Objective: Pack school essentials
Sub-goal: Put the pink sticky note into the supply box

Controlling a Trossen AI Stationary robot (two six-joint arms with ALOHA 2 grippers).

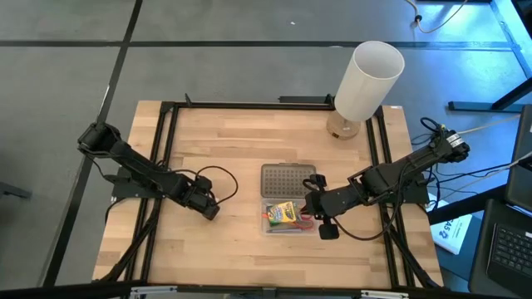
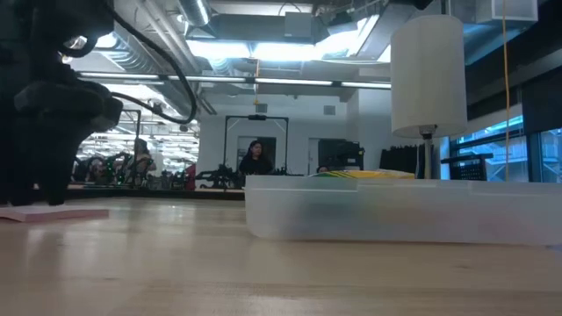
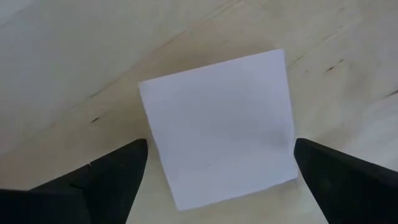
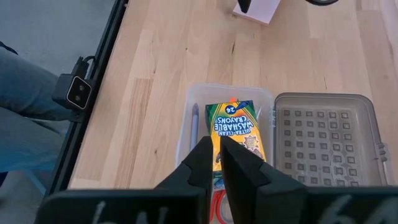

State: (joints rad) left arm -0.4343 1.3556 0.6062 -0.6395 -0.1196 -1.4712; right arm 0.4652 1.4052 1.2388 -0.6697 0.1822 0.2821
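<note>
At about nine o'clock on the pale wooden table point(image 1: 216, 141), the left gripper point(image 3: 217, 168) hangs low over a small pink square pad point(image 3: 219, 127) that lies flat on the boards. Its two dark fingers point(image 3: 118, 171) stand spread wide, one on either side of the pad, and neither is touching it. From table height the same pad shows as a thin pink sliver point(image 2: 53, 212) under the dark bulk of that gripper.

Near the table's centre, slightly toward six o'clock, sits a clear plastic box point(image 4: 186, 127). Inside it lies a green-yellow crayon box point(image 4: 233, 127) marked as washable crayons, with a short purple pen point(image 4: 194, 121) beside it against the box wall and the red loops of the scissors point(image 4: 219, 205) near the right gripper — only partly in sight. The box's grey dotted lid point(image 1: 288, 180) lies open flat at the twelve o'clock side, touching the box.

At about four o'clock the right gripper point(image 4: 216, 152) hovers high above the plastic box, fingers pressed together on nothing.

A tall white cylinder lamp point(image 1: 366, 83) stands at one o'clock, well apart from both arms. Beyond the table, a person point(image 2: 255, 158) shows far off in the room.
</note>
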